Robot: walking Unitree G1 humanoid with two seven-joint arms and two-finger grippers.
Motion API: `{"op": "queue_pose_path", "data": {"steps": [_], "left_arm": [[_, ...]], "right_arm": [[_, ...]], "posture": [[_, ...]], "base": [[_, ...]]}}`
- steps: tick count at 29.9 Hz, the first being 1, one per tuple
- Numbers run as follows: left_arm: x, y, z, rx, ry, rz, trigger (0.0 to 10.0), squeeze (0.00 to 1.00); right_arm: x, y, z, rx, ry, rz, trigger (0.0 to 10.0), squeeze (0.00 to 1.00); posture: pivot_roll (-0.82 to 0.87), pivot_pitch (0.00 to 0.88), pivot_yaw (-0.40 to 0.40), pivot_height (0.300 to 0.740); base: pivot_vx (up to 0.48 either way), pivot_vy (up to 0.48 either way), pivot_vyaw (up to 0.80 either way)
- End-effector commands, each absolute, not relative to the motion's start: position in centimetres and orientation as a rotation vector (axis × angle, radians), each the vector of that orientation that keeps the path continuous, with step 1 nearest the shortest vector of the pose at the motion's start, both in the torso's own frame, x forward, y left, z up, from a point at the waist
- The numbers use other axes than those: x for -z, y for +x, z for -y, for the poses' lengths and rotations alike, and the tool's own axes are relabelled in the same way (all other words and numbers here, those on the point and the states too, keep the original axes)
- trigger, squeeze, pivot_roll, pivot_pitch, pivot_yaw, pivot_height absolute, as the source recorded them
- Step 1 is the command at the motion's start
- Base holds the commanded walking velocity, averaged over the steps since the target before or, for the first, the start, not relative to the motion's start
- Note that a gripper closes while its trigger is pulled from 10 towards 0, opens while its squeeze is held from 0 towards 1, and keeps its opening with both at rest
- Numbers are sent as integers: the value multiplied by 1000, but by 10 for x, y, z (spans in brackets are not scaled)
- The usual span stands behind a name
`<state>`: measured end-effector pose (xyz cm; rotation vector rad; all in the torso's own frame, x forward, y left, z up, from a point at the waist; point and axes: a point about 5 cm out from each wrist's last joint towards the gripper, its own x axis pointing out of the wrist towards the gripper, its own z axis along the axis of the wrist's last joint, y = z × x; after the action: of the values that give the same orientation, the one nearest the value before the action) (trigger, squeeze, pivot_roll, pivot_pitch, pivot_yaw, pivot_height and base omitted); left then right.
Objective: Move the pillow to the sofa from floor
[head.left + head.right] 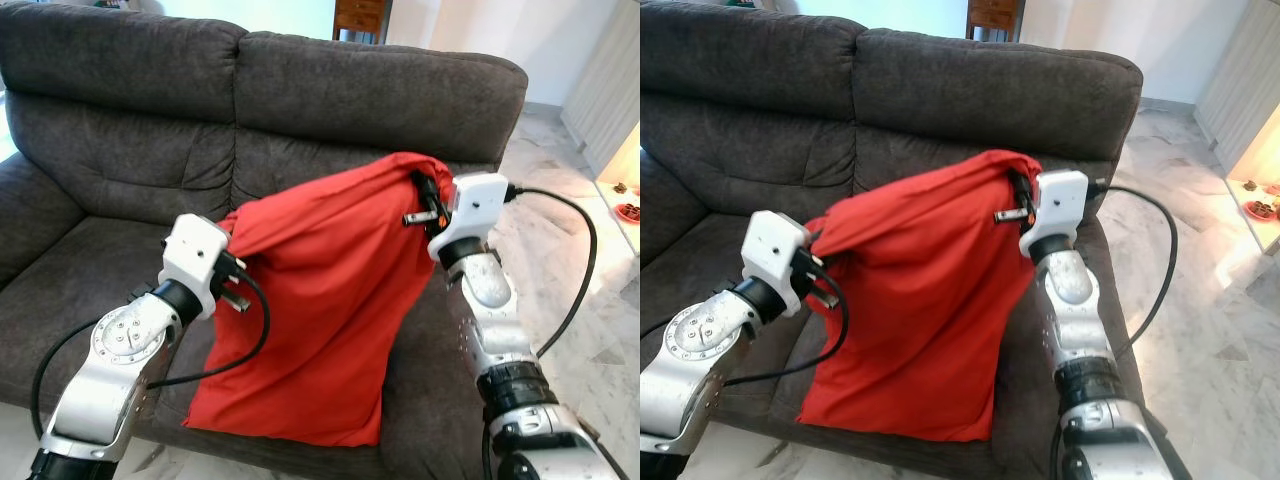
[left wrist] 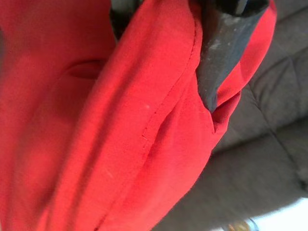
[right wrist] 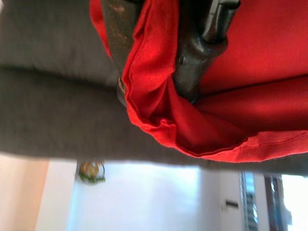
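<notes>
A red pillow (image 1: pixel 310 310) hangs upright in front of the dark grey sofa (image 1: pixel 140 140), its lower edge level with the seat's front edge. My left gripper (image 1: pixel 238 262) is shut on the pillow's left upper corner, with red cloth pinched between its black fingers (image 2: pixel 216 62). My right gripper (image 1: pixel 425 195) is shut on the right upper corner, and a fold of the pillow (image 3: pixel 159 106) sits squeezed between its fingers (image 3: pixel 192 62). The pillow (image 1: pixel 920 300) sags between the two grips.
The sofa's two seat cushions (image 1: pixel 80 290) and backrest lie behind the pillow. A marble floor (image 1: pixel 600 330) stretches to the right. A wooden cabinet (image 1: pixel 360 15) stands behind the sofa. A black cable (image 1: pixel 575 270) loops off my right arm.
</notes>
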<state>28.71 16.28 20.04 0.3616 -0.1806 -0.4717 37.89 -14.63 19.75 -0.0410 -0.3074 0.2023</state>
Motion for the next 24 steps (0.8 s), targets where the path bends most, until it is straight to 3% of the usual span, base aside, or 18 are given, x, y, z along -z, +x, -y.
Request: {"op": "queue_pose_path", "data": {"steps": [1, 17, 24], "left_arm": [[-190, 284, -178, 431, 422, 112, 10000, 0], [-154, 280, -193, 423, 701, -113, 10000, 0], [-161, 286, -196, 366, 722, -73, 10000, 0]], "right_arm": [[-199, 378, 184, 2, 8, 304, 10000, 0], [-139, 346, 188, 13, -1, 129, 10000, 0], [-131, 341, 191, 40, 1, 98, 10000, 0]], "posture": [[103, 122, -62, 740], [99, 131, -64, 740], [100, 131, -67, 740]], "base": [[0, 0, 0], [0, 0, 0], [0, 0, 0]]}}
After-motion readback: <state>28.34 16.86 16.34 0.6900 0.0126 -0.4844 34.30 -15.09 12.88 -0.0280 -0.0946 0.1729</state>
